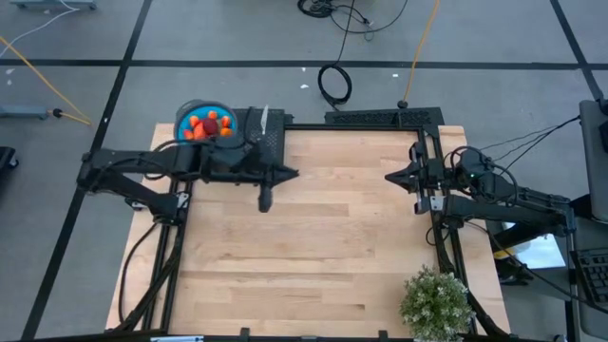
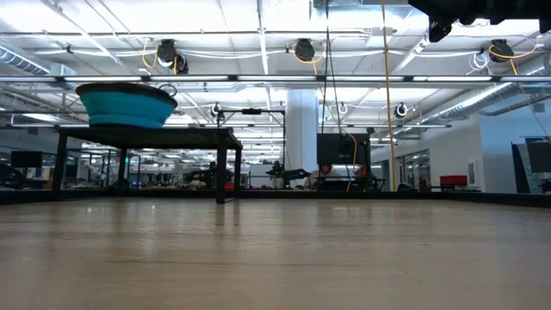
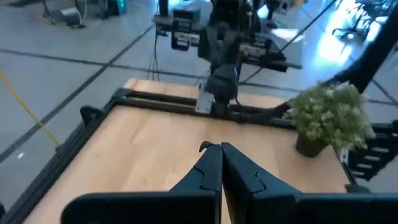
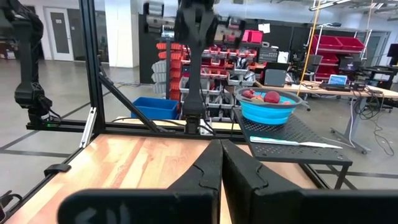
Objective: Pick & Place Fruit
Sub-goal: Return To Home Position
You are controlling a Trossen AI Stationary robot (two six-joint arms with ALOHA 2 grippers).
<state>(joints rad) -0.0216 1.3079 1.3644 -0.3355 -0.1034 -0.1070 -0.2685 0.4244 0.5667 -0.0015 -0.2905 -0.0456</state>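
The fruit [image 1: 207,124], orange and dark red pieces, lies in a round blue bowl [image 1: 204,122] on a black perforated shelf [image 1: 269,141] at the table's far left corner. The right wrist view shows the fruit [image 4: 271,97] above the bowl's rim [image 4: 267,111]. My left gripper [image 1: 295,174] hangs shut and empty over the table's far left part, just right of the shelf, pointing toward the right edge. My right gripper [image 1: 388,177] hangs shut and empty over the far right part, pointing at the left one. Both fingertip pairs, left [image 3: 214,147] and right [image 4: 217,144], are closed together.
A slim silver knife [image 4: 292,143] lies on the shelf beside the bowl. A potted green plant [image 1: 435,302] stands at the table's near right corner. A black frame [image 1: 380,119] edges the table's far side. Bare wooden tabletop [image 1: 304,256] fills the middle and near part.
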